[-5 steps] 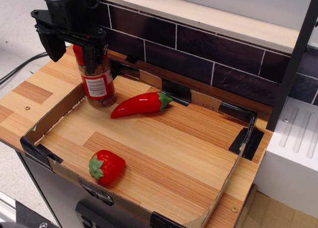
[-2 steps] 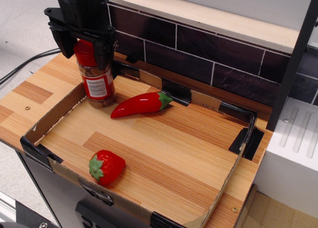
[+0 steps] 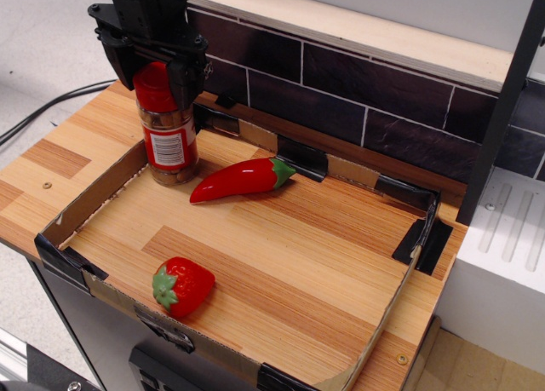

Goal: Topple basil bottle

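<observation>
The small clear cylindrical basil bottle (image 3: 169,129) with a wide red screw cap, a red-and-white label and brownish contents is seen upright at the ten o'clock corner of the shallow cardboard-walled tray (image 3: 85,205), just beside its left wall. The black gripper (image 3: 156,67) is placed around the cap with its jaws wide open – one finger on each side – but whether the cap is really pinched cannot be told. To topple the bottle well, the push should be given high, at the cap, and directed toward six o'clock, where bare wood-grain floor is free; the wall at the left would block a fall. The smooth round body is judged likely to roll, perhaps against the glossy red chili pepper (image 3: 240,179) lying near it – a slow push is advised.
</observation>
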Robot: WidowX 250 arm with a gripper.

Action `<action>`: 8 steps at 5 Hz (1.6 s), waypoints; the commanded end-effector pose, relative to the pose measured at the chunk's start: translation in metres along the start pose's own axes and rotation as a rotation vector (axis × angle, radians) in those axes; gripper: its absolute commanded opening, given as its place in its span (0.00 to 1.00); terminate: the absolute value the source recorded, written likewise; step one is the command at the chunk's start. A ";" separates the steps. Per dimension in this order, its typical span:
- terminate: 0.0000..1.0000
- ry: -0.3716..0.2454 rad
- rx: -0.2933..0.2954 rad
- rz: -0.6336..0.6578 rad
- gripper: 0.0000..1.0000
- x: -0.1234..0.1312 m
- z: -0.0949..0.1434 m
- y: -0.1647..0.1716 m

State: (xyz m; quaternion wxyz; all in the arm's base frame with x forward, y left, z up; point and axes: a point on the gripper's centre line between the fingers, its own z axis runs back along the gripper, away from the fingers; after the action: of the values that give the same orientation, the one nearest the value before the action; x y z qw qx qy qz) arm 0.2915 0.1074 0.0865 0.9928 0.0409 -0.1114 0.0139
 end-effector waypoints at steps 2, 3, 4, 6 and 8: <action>0.00 -0.415 -0.199 -0.028 0.00 0.004 0.027 0.000; 0.00 -0.555 -0.248 -0.044 0.00 0.002 0.028 -0.001; 0.00 -0.598 -0.174 -0.044 0.00 0.002 0.026 0.003; 0.00 -0.571 -0.098 -0.078 0.00 -0.006 0.012 0.007; 0.00 -0.453 -0.045 -0.103 0.00 -0.036 0.004 0.013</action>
State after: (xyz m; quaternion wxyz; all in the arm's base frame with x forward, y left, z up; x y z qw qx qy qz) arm 0.2550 0.1174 0.0752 0.9473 0.0130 -0.3171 -0.0445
